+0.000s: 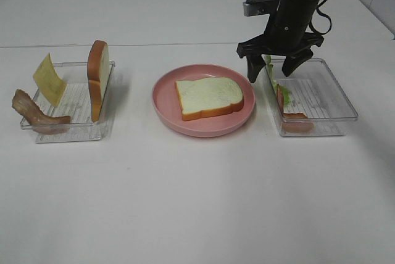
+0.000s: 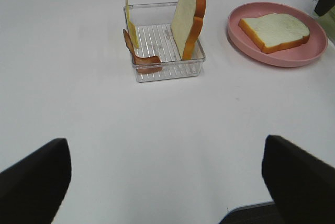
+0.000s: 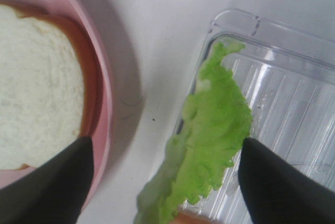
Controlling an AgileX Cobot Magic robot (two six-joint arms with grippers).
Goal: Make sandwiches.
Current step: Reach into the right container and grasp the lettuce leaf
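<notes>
Sandwich parts, exterior view: one flat white bread slice with orange-brown crust (image 1: 208,97) lies on the round pink plate (image 1: 163,108) at frame centre, nothing stacked on it. A second white bread slice (image 1: 97,79) stands on edge in the clear plastic tray at left (image 1: 74,133), leaning against that tray's right wall. In the same tray a yellow cheese square (image 1: 49,79) is propped upright at the left wall, and a reddish-brown bacon strip (image 1: 37,113) hangs over the lower-left corner.

The clear plastic tray at right (image 1: 327,100) holds a green lettuce leaf (image 3: 214,130), draped over the wall nearest the plate, and another reddish bacon piece (image 1: 291,115) along the same side.

Right gripper (image 1: 271,76): poised over the right tray's upper-left corner, jaws spread, dark fingers (image 3: 52,182) either side of the leaf, not clamped on it.

Left gripper (image 2: 165,140): out of the exterior frame; its wrist view shows jaws spread wide over the bare white table (image 2: 157,119), holding nothing, well apart from the left tray.
</notes>
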